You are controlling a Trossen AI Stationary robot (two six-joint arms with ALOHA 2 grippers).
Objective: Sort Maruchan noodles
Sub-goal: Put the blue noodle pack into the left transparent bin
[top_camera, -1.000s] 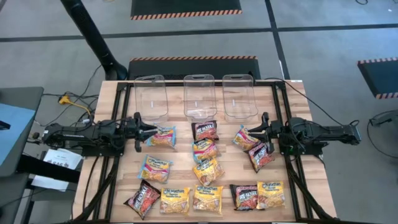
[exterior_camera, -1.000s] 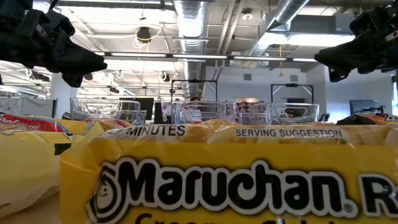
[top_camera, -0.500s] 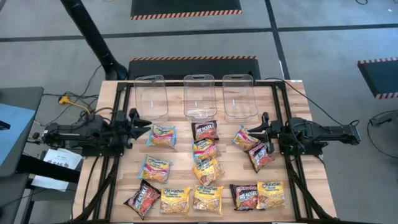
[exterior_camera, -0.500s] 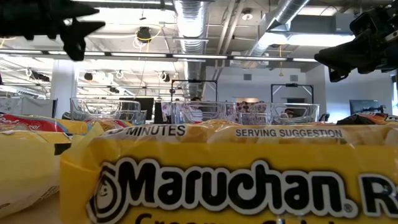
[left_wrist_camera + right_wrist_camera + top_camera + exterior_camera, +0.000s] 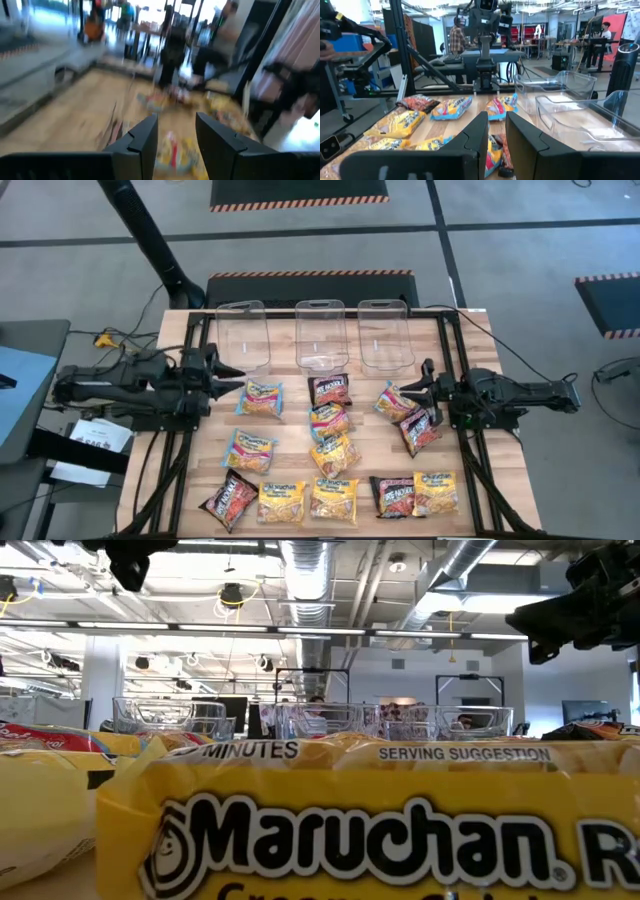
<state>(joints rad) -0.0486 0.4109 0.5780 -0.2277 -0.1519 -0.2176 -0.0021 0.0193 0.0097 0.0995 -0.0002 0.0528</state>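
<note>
Several Maruchan noodle packets lie flat on the wooden table: blue-pink ones (image 5: 260,398) (image 5: 248,448), black-red ones (image 5: 330,388) (image 5: 420,430) and yellow ones (image 5: 335,455) (image 5: 435,492). My left gripper (image 5: 232,378) hovers level at the table's left side, high above the packets, open with nothing between its fingers (image 5: 176,120). At the right side my right gripper (image 5: 420,388) points level toward the left, beside a blue-pink packet (image 5: 398,402). It is open by a narrow gap (image 5: 496,117) and holds nothing.
Three clear plastic bins (image 5: 243,335) (image 5: 321,333) (image 5: 385,333) stand in a row along the table's far edge. A yellow packet (image 5: 380,830) fills the low view's foreground. Dark frame rails (image 5: 190,360) run down both sides of the table. People stand in the room beyond.
My left gripper has risen well above the table and drawn back slightly toward the left edge, staying level. It now sits almost out of the low view's top. The packets and my right gripper have kept still.
</note>
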